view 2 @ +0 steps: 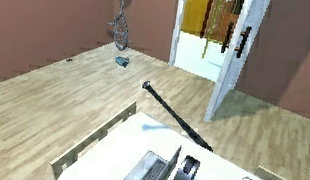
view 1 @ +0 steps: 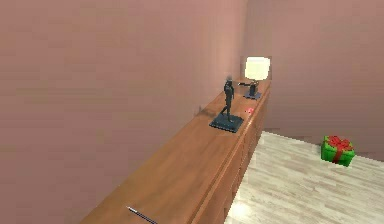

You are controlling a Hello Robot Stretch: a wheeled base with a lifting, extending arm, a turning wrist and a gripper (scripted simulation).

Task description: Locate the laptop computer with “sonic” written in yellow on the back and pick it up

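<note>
Locating the laptop [view 2: 151,173]: where does it stand? (Student)
On the white bed [view 2: 222,173] at the arm side view's bottom, lid raised, a dark curved thing [view 2: 189,174] just beside it. Any yellow lettering on its back is too small to tell. (Tutor)
Why does that placement matter? (Student)
The bed lies on the arm's reaching side, so likely little driving remains; the raised lid offers an edge but may fold under a lift. (Tutor)
And the gripper? (Student)
Its state cannot be told. (Tutor)
</note>
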